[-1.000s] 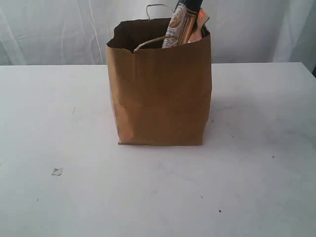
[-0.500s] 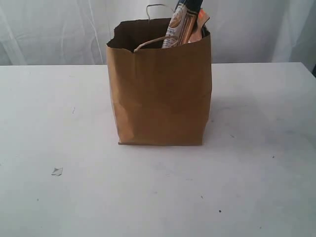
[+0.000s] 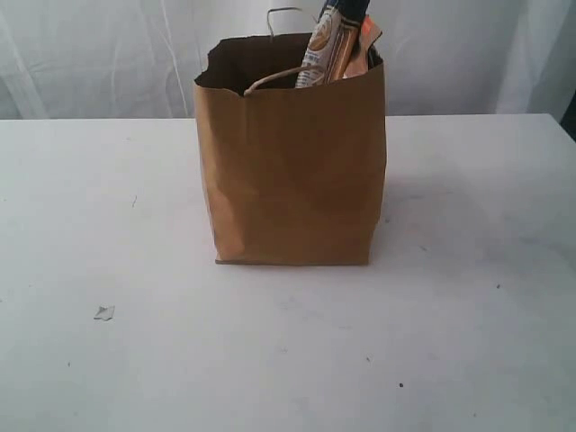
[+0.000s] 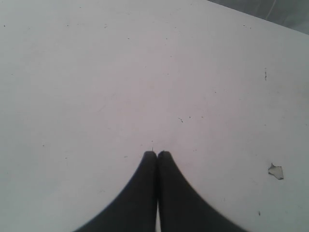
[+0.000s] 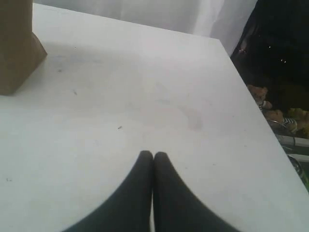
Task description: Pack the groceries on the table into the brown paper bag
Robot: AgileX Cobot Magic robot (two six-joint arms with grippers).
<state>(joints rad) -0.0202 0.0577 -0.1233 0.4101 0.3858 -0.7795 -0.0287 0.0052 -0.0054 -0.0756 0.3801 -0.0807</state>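
Note:
The brown paper bag [image 3: 292, 162] stands upright in the middle of the white table [image 3: 108, 198]. A long pasta packet [image 3: 326, 45] and the orange corner of a pouch [image 3: 367, 34] stick out of its top at the right. Whatever else the bag holds is hidden. Neither arm shows in the exterior view. My left gripper [image 4: 157, 153] is shut and empty over bare table. My right gripper [image 5: 153, 153] is also shut and empty over the table, with a corner of the bag [image 5: 17, 48] off to one side of it.
A small scrap of paper [image 3: 104, 312] lies on the table at the front left; the scrap [image 4: 275, 171] also shows near the left gripper. The table's right edge [image 5: 251, 96] drops to a dark area with clutter. A white curtain hangs behind.

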